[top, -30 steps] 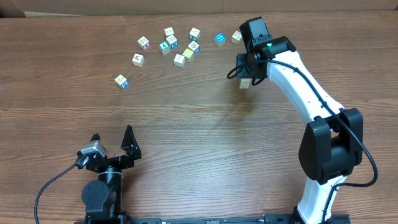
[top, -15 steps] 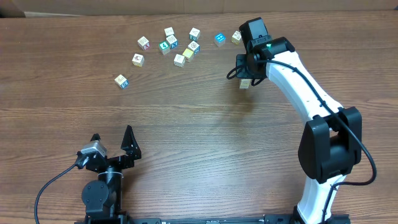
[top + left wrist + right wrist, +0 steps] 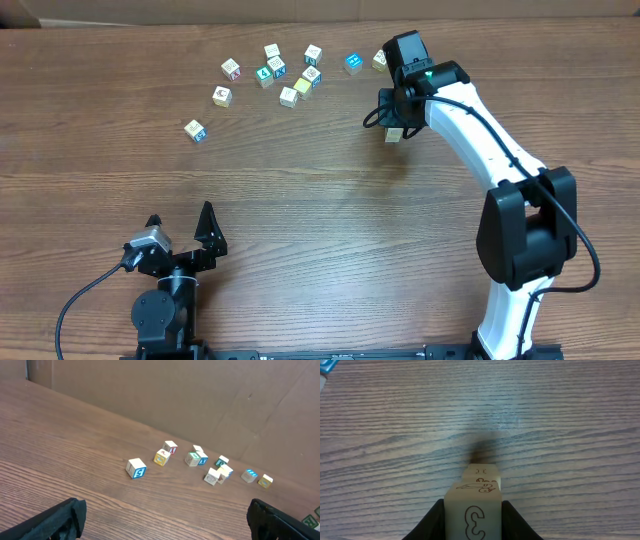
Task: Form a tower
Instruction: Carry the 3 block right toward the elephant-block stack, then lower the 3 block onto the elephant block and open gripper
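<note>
tower (image 3: pixel 473 502): stacked pale printed wooden cubes | right pincer (image 3: pixel 473 517) clamped on it | left pincer (image 3: pixel 180 215) apart

The table (image 3: pixel 300 190) is matt brown wood with a clear grain. The stack of cubes (image 3: pixel 473 505), low in the right wrist view, is pale smooth wood with printed dark lines. The arm (image 3: pixel 478 140) at the right looks like glossy white plastic.

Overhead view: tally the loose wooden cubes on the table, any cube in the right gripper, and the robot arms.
Loose cubes: 12
In the right gripper, pale cube: 1 showing, anything beneath it hidden
Robot arms: 2
Total: 15
</note>
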### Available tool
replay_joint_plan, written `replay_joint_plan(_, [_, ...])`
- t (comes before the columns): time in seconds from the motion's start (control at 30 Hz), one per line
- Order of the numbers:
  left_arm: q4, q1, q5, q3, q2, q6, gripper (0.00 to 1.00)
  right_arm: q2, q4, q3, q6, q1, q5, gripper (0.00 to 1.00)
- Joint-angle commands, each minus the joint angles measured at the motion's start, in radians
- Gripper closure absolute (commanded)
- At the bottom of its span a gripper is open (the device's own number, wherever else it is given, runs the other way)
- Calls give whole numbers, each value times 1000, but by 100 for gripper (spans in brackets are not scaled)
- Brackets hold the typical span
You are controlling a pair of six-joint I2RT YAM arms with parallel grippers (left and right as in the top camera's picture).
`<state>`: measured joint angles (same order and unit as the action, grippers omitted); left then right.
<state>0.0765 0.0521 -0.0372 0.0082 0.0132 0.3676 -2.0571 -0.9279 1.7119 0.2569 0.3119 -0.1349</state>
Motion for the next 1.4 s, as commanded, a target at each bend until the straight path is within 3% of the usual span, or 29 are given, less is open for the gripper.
replay_joint_plan(0.0, [-2, -3, 5, -3, -8, 6, 1, -23, 6, -6, -7, -16, -6, 73])
replay_joint_plan(0.97, [-2, -3, 5, -3, -8, 6, 1, -23, 6, -6, 5, -21, 32, 73])
replay_joint_plan(1.37, [-2, -3, 5, -3, -8, 6, 1, -23, 6, -6, 5, -21, 32, 64])
